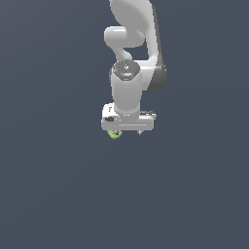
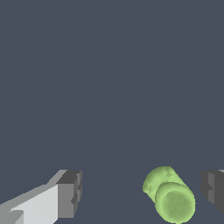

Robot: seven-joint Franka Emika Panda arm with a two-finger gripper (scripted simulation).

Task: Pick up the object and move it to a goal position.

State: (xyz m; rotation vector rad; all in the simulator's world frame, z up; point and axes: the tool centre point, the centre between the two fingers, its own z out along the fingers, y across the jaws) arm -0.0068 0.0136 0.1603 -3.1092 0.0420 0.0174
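Jaws (image 2: 140, 192) spread apart, gripping nothing. Lime-green object (image 2: 169, 197) sits between fingers (image 2: 70, 192), nearer one, touching neither. Exterior view: object (image 1: 115, 133) peeks below white gripper bar (image 1: 127, 121), toward view's left.

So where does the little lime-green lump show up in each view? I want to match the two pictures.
Exterior view: the lime-green lump peeks out just under the white tool bar, toward that bar's end on the exterior view's left.
Wrist view: the lump lies large between the two dark fingertips, much nearer one pad than the other, with a gap on both sides.
Shared landmark: the tool itself, with the lump off-centre in its open span.
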